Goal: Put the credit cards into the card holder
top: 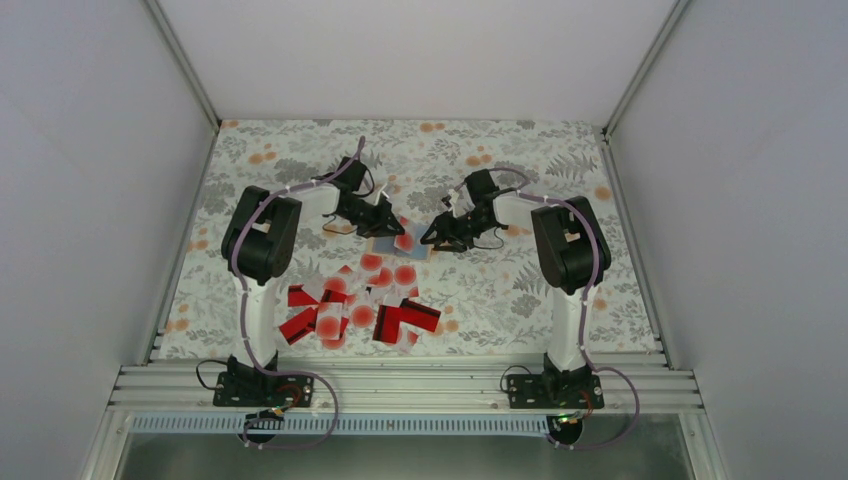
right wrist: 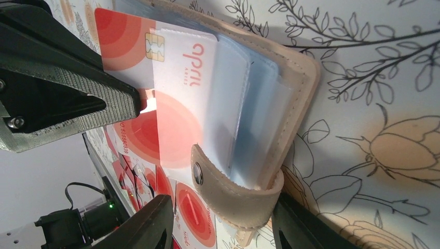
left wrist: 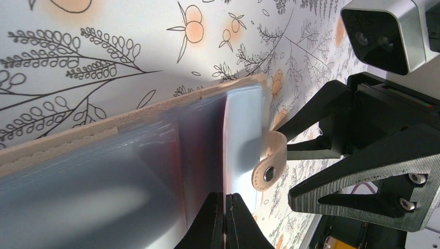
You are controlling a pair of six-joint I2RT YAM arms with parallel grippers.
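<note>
The tan card holder [top: 410, 250] lies open on the floral cloth between my two grippers, its blue-grey sleeves [right wrist: 259, 104] facing up. My left gripper [left wrist: 225, 199] is shut on the edge of a white credit card [right wrist: 181, 67] with red dots, and the card's far end sits inside a sleeve. My right gripper [right wrist: 223, 228] is open and straddles the holder's snap strap [right wrist: 233, 199]. One finger rests against the holder's edge and the other stands apart from the strap. Several loose red and white credit cards [top: 350, 305] lie scattered nearer the arm bases.
A floral cloth [top: 560, 290] covers the table, and white enclosure walls stand on three sides. An aluminium rail [top: 420, 385] carrying both arm bases runs along the near edge. The two grippers are only a few centimetres apart over the holder.
</note>
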